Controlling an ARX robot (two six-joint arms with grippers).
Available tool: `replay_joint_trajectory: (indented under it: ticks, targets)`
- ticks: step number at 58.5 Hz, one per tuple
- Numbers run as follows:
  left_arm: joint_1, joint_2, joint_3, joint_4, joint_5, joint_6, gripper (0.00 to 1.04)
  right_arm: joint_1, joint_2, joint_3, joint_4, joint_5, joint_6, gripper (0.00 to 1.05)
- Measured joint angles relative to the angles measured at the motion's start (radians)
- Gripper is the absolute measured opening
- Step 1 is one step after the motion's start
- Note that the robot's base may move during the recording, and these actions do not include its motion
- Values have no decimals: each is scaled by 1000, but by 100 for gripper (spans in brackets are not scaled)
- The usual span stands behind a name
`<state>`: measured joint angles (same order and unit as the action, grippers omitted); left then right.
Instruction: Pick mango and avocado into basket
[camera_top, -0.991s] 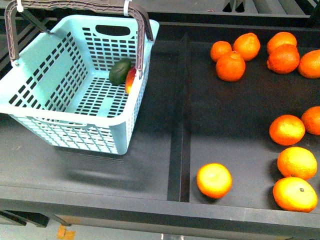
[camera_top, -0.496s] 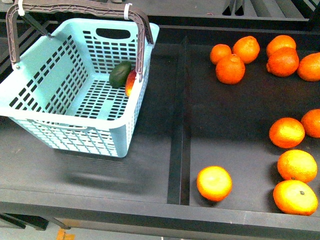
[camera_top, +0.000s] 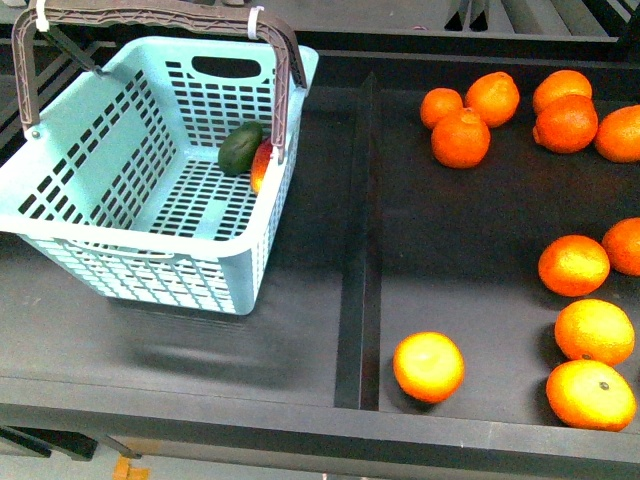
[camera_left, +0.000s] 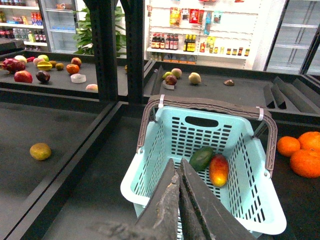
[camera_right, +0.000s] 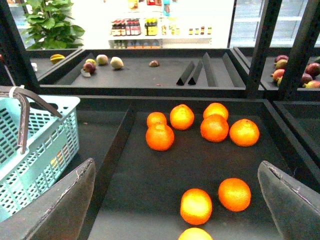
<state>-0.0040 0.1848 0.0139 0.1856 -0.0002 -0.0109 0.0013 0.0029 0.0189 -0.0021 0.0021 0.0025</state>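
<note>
The light teal basket (camera_top: 60, 180) stands on the dark shelf at the left, its brown-grey handle (camera_top: 285, 85) raised. On its slotted floor, against the right wall, lie the dark green avocado (camera_top: 240, 147) and the red-orange mango (camera_top: 261, 166), touching each other. The left wrist view shows the avocado (camera_left: 201, 158) and mango (camera_left: 219, 170) inside the basket (camera_left: 260, 200). My left gripper (camera_left: 178, 172) is shut and empty, hovering over the basket's near rim. My right gripper (camera_right: 177, 185) is open and empty above the oranges. Neither arm shows in the front view.
Several oranges (camera_top: 428, 365) lie in the right bin, beyond a raised black divider (camera_top: 355, 250). The right wrist view shows the orange (camera_right: 195, 205) below it and the basket (camera_right: 35, 145) at the side. Other fruit (camera_left: 40, 151) lies on neighbouring shelves.
The whole front view shifted slightly between one second and half a second ago, then settled. Avocado and mango stay inside the basket. Since then nothing has moved.
</note>
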Motion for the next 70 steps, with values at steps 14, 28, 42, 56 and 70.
replay_joint_trajectory:
  ticks: [14,28,42,56,70]
  targets:
    - [0,-176,0,-182,0,0,2,0,0,0,0,0,0,96]
    - [0,-179,0,-184,0,0,30,0,0,0,0,0,0,96]
    - [0,-179,0,-184,0,0,77,0,0,0,0,0,0,96]
    - [0,-179,0,-184,0,2,96,0,0,0,0,0,0,96]
    - [0,-179,0,-184,0,2,96,0,0,0,0,0,0,96]
